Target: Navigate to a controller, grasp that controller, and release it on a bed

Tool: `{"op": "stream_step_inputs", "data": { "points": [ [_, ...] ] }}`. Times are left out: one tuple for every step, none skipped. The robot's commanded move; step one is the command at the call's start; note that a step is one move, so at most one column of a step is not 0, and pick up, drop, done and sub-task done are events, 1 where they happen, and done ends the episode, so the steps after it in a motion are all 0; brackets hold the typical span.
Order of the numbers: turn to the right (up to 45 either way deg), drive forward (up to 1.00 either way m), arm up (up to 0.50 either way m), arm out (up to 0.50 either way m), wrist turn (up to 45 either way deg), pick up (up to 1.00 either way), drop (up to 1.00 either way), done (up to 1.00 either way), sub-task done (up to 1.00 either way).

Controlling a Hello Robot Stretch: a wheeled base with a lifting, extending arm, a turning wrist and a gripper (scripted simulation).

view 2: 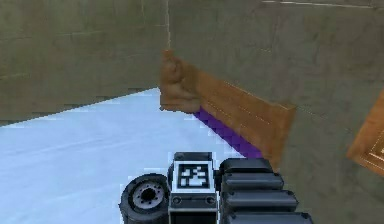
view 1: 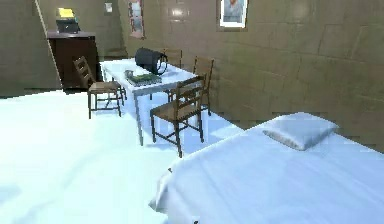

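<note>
A bed with a pale blue cover and a pillow fills the forward view's lower right. Beyond it stands a white table bearing a dark rounded thing and some small flat items. In the arm side view the arm's end sits at the bottom edge, with a white marker square and the gripper's dark body to its right. I cannot make out its far end, so I cannot tell whether it holds anything.
Several wooden chairs ring the table. A dark dresser with a yellow item on top stands at the back left. Framed pictures hang on the wall. A brown figure and a low wooden board line the arm side wall.
</note>
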Motion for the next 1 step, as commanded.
{"op": "stream_step_inputs", "data": {
  "points": [
    [-45.0,0.0,0.0,0.0,0.0,0.0,0.0,0.0,0.0]
  ]
}}
